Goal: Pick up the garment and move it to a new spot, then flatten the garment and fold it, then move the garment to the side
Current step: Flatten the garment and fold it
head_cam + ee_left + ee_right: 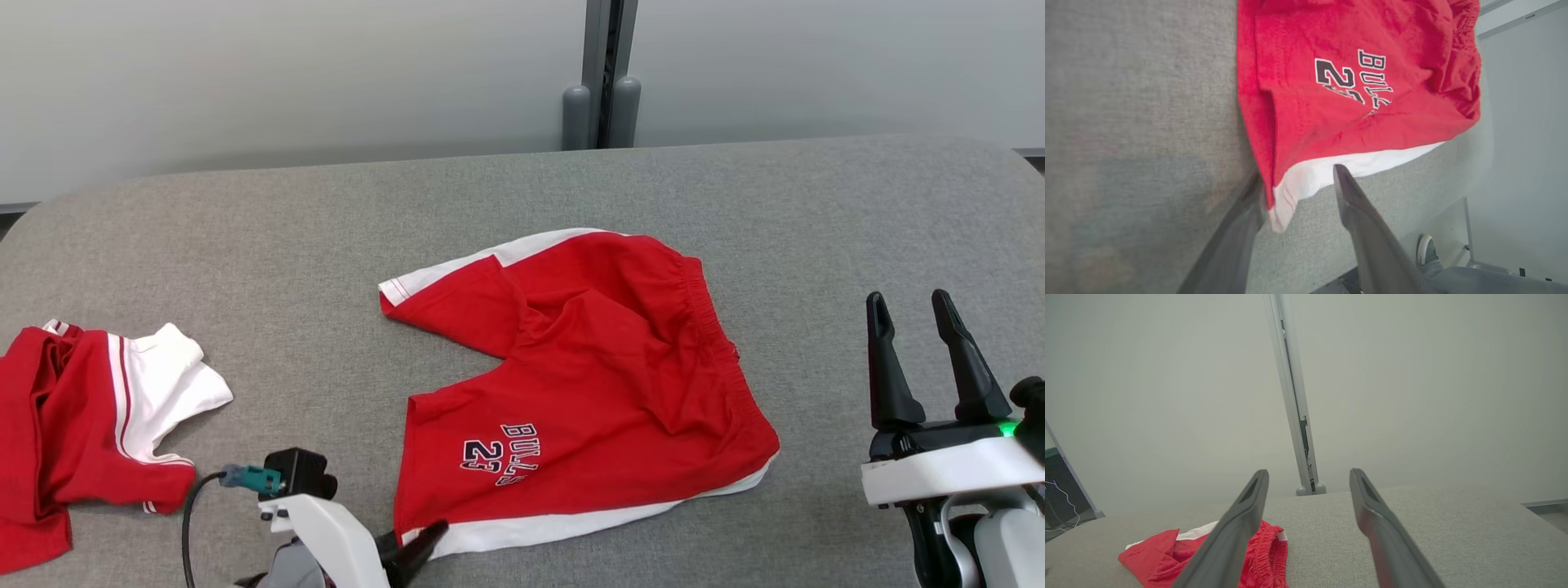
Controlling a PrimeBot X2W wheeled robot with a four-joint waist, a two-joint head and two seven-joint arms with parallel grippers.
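At the centre of the grey, cloth-covered counter (286, 245) lies a pair of red jersey shorts (604, 367) with white side stripes and dark "BULLS 23" lettering on one leg. The shorts are spread roughly open but rumpled, with the elastic waistband toward the right of the frame and the two legs pointing left. The lettered leg sits lower in the frame, and its white stripe runs along the bottom edge. At the lower left-centre of the head view, the left gripper (408, 549) is at the lower hem corner of that leg. In the left wrist view its two dark fingers (1367, 220) stand apart with the white corner of the hem lying loosely between them, not pinched. At the lower right of the head view, the right gripper (908, 298) hovers above bare counter, well apart from the shorts, with its fingers spread wide and holding nothing. A second crumpled red-and-white garment (82, 425) rests at the far left edge of the frame. A grey vertical post (602, 73) rises against the pale wall behind the counter. A person's shoe (1427, 253) shows on the floor at the lower right of the left wrist view.
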